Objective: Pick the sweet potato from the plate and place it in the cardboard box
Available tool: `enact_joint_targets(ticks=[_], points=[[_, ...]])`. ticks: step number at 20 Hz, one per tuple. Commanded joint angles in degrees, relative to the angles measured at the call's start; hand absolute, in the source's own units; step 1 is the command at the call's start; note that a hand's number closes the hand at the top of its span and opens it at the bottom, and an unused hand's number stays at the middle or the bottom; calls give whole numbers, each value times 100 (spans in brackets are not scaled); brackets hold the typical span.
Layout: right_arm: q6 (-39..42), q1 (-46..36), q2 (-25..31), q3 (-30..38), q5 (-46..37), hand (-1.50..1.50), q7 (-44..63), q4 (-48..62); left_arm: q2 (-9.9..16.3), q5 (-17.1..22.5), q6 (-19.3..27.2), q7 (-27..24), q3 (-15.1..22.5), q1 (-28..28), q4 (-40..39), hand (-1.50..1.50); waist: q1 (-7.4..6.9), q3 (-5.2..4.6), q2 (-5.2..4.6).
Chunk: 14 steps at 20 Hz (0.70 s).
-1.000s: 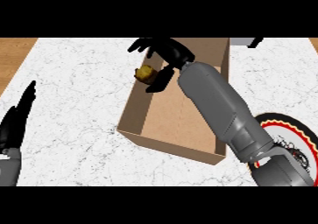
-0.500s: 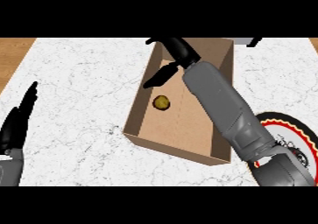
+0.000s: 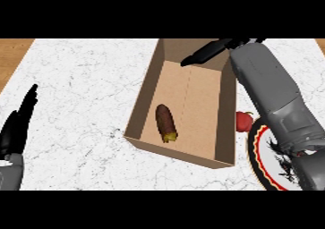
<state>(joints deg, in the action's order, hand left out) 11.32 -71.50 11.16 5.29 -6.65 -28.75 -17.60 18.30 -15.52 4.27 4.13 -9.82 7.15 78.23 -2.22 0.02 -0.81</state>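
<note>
The sweet potato (image 3: 166, 122), dark brown with a yellowish end, lies on the floor of the open cardboard box (image 3: 213, 134) near its front wall. My right hand (image 3: 210, 51) hovers over the box's far end with its fingers straight and open, holding nothing. The plate (image 3: 262, 156), white with a red and black rim, shows at the right behind my right forearm, which hides most of it. My left hand (image 3: 15, 127) rests open at the left edge, fingers up.
A small red object (image 3: 243, 120) sits between the box's right wall and the plate. The white marble counter (image 3: 85, 89) spreads left of the box, with a wooden strip (image 3: 9, 58) beyond its left edge.
The sweet potato left my right hand and dropped into the box, where it now lies flat. My right hand opened and drew back to the right, toward the box's far end.
</note>
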Motion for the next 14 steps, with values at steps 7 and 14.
enact_joint_targets(ticks=[7, 14], points=[[930, 150, 1660, 406, 97, -150, -421, 655, -104, -88, 51, 171, 82, 186, 18, 0, -76, 8, -81], [1735, 543, 2417, 163, -247, -150, -1179, 780, -28, -111, 36, 25, 56, 243, 71, 0, -217, 19, -151]])
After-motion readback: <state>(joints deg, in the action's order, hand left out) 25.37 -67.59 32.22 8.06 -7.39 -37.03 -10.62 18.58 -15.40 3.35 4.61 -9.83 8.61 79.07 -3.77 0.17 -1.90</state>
